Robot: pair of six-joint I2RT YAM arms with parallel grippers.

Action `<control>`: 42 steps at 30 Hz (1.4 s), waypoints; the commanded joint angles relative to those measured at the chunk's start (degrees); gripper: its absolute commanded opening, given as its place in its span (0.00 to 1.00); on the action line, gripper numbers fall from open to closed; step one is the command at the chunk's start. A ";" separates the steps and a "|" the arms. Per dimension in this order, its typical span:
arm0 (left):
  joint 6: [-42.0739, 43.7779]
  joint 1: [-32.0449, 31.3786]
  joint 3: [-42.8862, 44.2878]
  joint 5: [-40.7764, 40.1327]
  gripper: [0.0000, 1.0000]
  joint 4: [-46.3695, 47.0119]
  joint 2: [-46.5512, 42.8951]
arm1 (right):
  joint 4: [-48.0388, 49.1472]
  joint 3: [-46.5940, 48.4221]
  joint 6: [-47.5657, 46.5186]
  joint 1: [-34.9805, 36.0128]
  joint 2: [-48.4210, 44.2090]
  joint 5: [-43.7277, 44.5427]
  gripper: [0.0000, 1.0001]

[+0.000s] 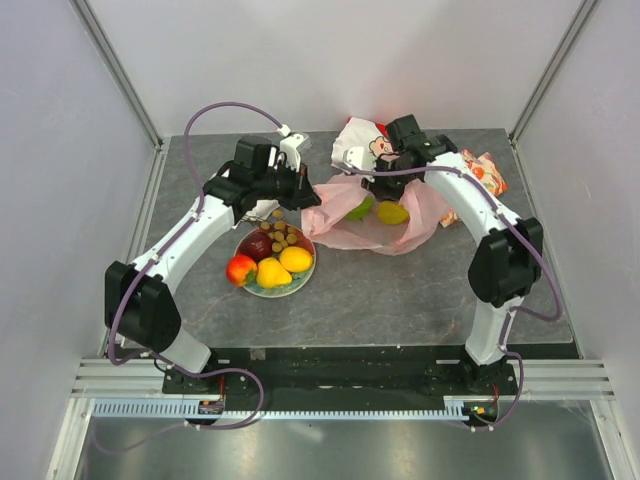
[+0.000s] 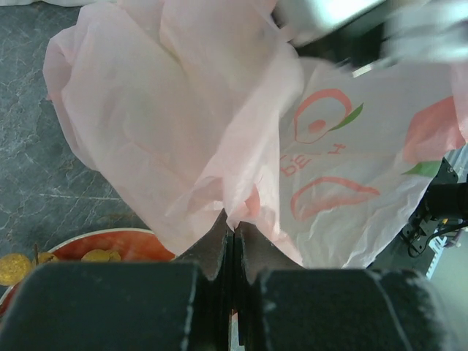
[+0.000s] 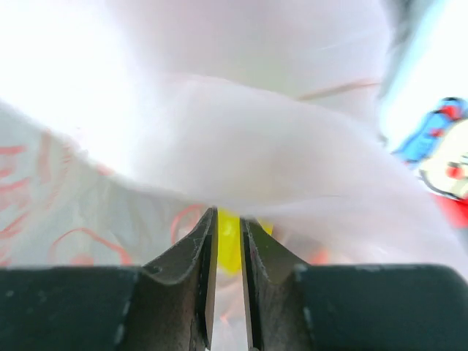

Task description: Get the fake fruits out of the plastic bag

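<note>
Grey stone-patterned tabletop [image 1: 400, 290] is enclosed by white walls [image 1: 300, 60]. A round red plate [image 1: 309, 272] is loaded with glossy plastic fruits: dark plum [image 1: 256, 244], grape bunch [image 1: 283, 235], yellow pear [image 1: 272, 272], orange [image 1: 296, 259], red-yellow apple [image 1: 240, 269]. Right of the plate, the crinkly pale pink plastic bag [image 1: 415, 228] is spread, with a green piece [image 1: 360, 209] and a yellow piece [image 1: 393, 212] seen inside. Its plate-side edge is pinched by the clenched left gripper [image 2: 232, 227]. The right gripper [image 3: 228, 216] is held with fingers narrowly apart against the film; a grasp cannot be told.

free: table [image 1: 400, 290] near-right | blocked: plastic bag [image 1: 340, 228] film draped around fake fruits [image 1: 392, 212] | plate [image 1: 304, 277] near-left, loaded
</note>
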 commanded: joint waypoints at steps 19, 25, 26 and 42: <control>-3.40 0.28 -0.41 1.43 0.04 3.63 -2.69 | 4.40 0.90 28.15 1.64 3.62 8.98 0.75; -3.49 0.28 0.29 1.43 0.04 3.63 -1.46 | 3.79 4.43 38.95 1.64 8.72 15.13 0.83; -3.49 0.28 0.46 1.43 0.04 3.63 -1.28 | 3.79 4.61 39.93 1.64 9.42 15.75 0.84; -3.49 0.36 1.17 1.26 0.04 3.72 -0.31 | 4.14 4.78 41.62 1.29 16.11 20.33 0.62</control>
